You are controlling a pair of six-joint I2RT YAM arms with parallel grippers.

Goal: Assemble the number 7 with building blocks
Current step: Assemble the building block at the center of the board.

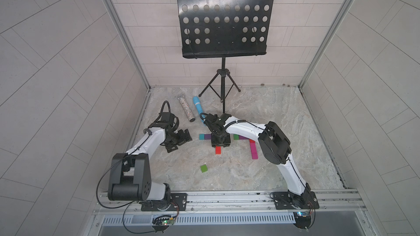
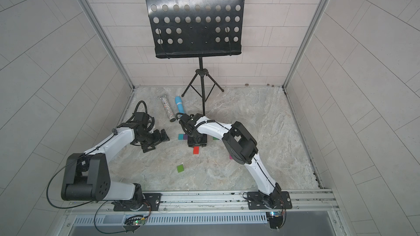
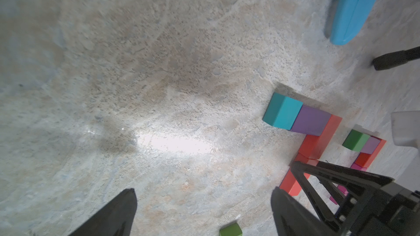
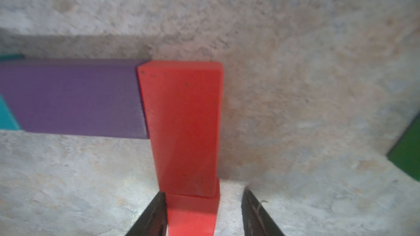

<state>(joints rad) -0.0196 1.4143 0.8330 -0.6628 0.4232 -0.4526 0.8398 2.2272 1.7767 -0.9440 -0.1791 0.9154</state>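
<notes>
Building blocks (image 1: 253, 152) lie about mid-frame in both top views, flat on the marbled table (image 1: 284, 132). A teal block (image 1: 201, 136) and a purple block (image 1: 208, 136) make a short row. The right gripper (image 1: 220, 145) points straight down just right of them, with a red block (image 1: 218, 150) poking out below it. More blocks sit further right, partly under the right arm. One loose green block (image 1: 204, 168) is on its own lower down, well apart. The left gripper (image 1: 179, 141) hangs left of the row.

Left wrist view: the left gripper (image 3: 203, 189) has its jaws spread wide with nothing between them. A blue microphone (image 3: 354, 7) shows beyond the row.

Right wrist view: a long red block (image 4: 184, 128) butts against the purple block's end, and the red block (image 4: 193, 214) meets it end to end. The right gripper (image 4: 203, 191) straddles that one, partway apart. One finger (image 4: 154, 216) touches its side and the other stands clear, so no real clamp.
</notes>
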